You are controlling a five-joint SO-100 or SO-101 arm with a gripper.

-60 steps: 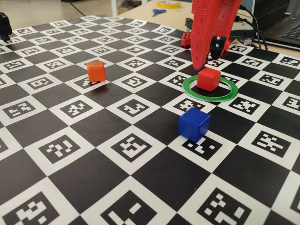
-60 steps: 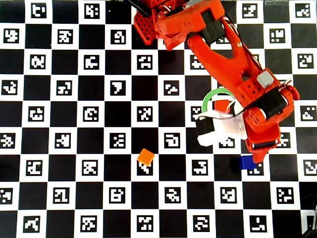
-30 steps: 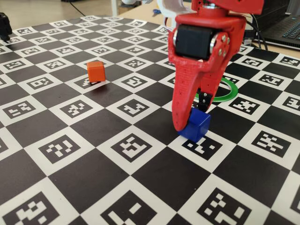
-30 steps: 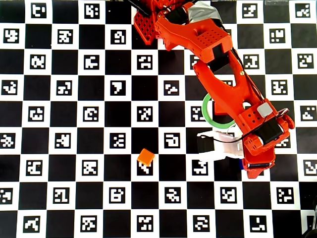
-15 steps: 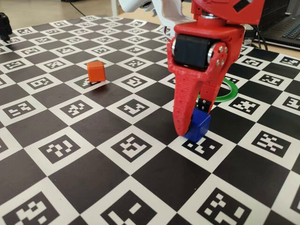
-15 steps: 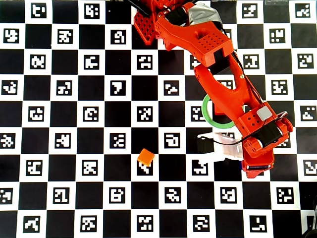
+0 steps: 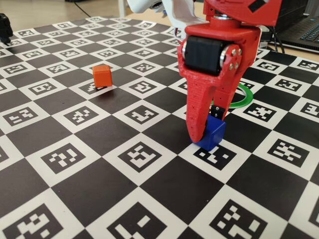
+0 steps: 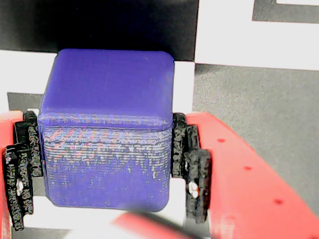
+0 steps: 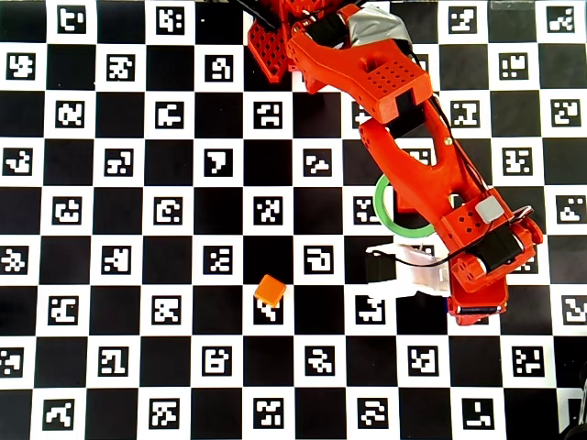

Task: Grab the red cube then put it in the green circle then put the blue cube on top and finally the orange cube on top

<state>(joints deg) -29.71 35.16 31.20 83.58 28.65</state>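
Note:
The blue cube (image 8: 107, 124) fills the wrist view, with a black pad pressed to its left side (image 8: 22, 164) and its right side (image 8: 192, 159). In the fixed view my red gripper (image 7: 207, 130) stands upright over the blue cube (image 7: 213, 134), shut on it, and the cube rests on the board. The orange cube (image 7: 101, 75) sits alone at the left, also seen from overhead (image 9: 270, 291). Part of the green circle (image 7: 244, 97) shows behind the gripper; overhead the arm crosses the ring (image 9: 385, 206). The red cube is hidden behind the arm in the fixed view, but part of it shows in the ring overhead.
The checkered marker board (image 7: 75, 159) covers the table. The arm's base (image 9: 275, 46) stands at the board's top edge overhead. A white camera mount (image 9: 404, 270) sticks out left of the gripper. A laptop (image 7: 304, 25) and cables lie beyond the far right edge.
My gripper moved from above the red cube in the ring down to the blue cube. Its fingers closed onto the cube's sides. The cube shifted slightly.

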